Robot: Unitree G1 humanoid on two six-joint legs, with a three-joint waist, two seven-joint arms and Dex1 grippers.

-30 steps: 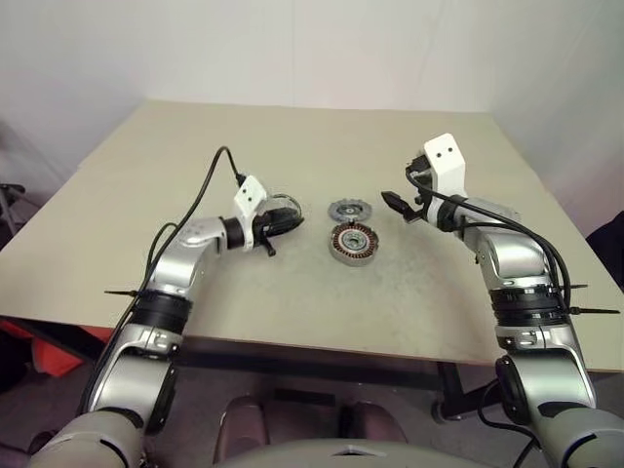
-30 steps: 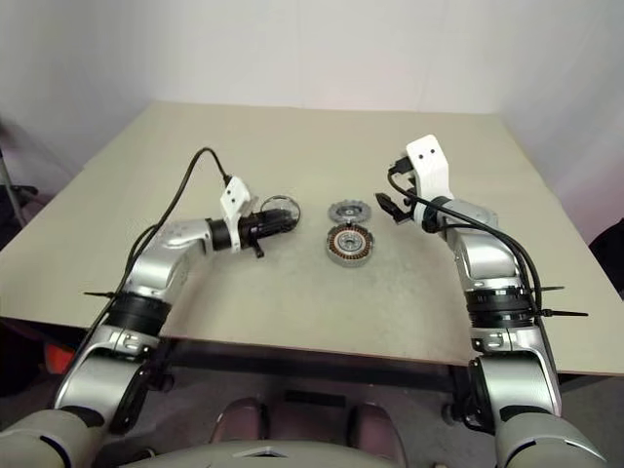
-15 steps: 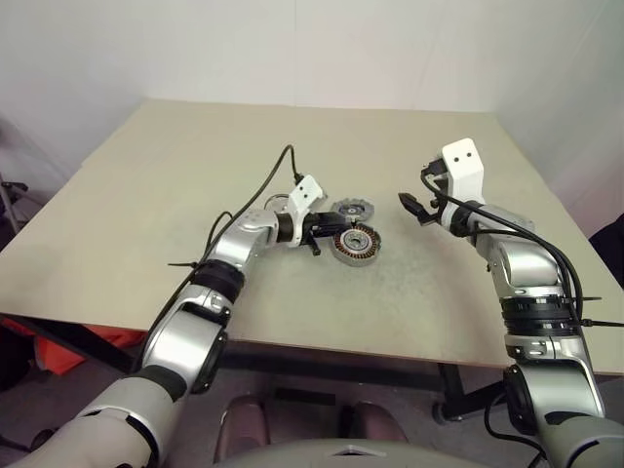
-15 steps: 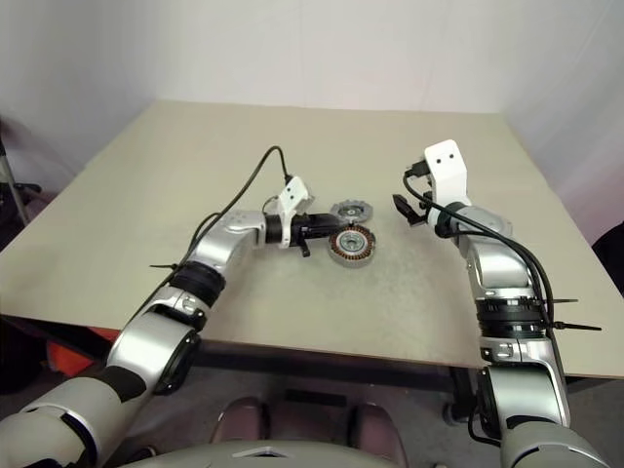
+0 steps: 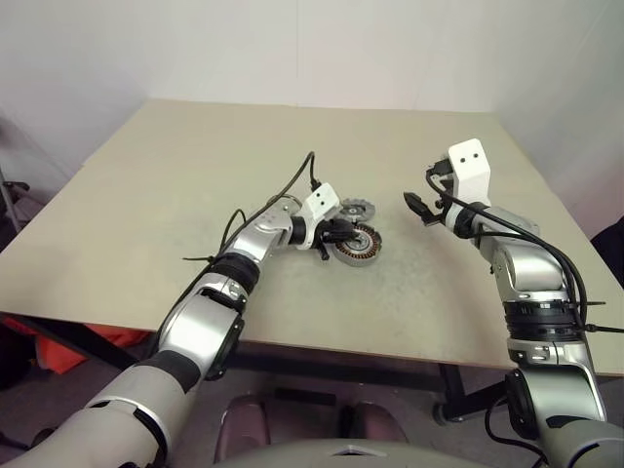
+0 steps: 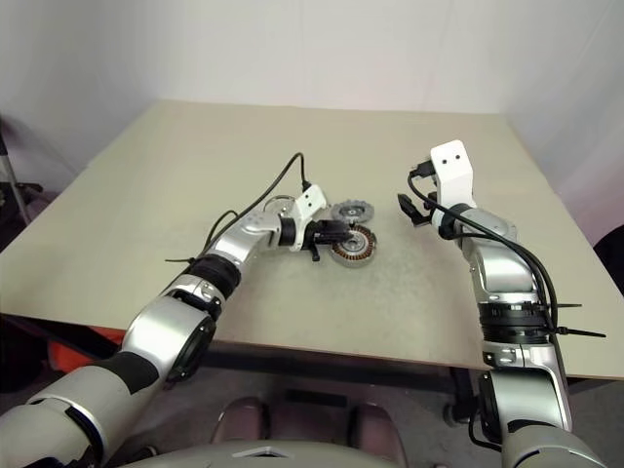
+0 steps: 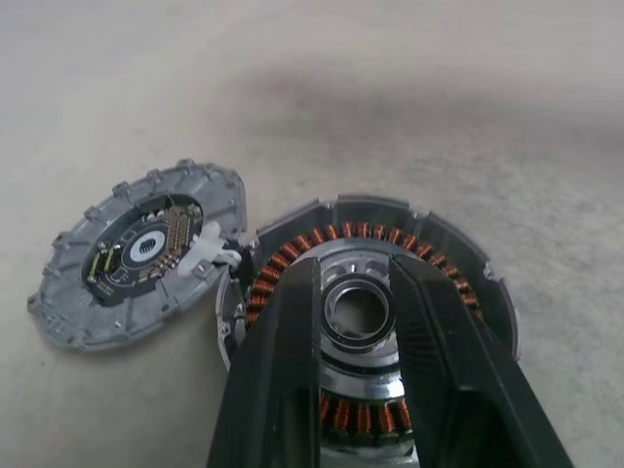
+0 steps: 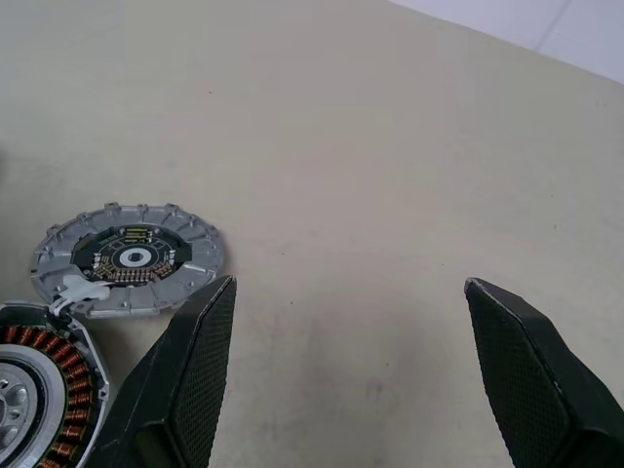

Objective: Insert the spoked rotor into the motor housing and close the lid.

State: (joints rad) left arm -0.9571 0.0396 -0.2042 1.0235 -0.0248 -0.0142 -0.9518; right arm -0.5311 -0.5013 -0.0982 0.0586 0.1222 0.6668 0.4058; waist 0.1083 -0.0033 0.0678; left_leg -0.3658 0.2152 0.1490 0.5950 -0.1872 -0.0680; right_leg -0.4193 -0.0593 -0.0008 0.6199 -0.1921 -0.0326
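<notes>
Left jaws stand narrowly parted on the left gripper [image 7: 353, 268], pinching a small ring at the centre of the motor housing [image 7: 458, 263]. We read that ring as the hub of the spoked rotor [image 7: 356, 312], but we can't separate its rim from the housing's own silver centre. Right jaws are wide open with nothing between them; the right gripper [image 8: 351, 285] hovers over bare table [image 5: 195, 175], near the lid [image 8: 125, 255] but apart from it. The lid lies flat just beside the housing on its far side, rim almost touching, circuit face up. The step in hand looks like seating the rotor. To do it well we keep the hub concentric with the copper windings, keep the disc level, and lower it straight with no sideways drag, since a tilt could jam it against the winding ring. We can't tell from here whether it is fully seated, so we check that before letting go. On release we open just enough to clear the hub and back out along the fingers, away from the lid so we don't knock it. The right gripper is the natural one for the lid: approach from its open side, grip across the notched rim.
</notes>
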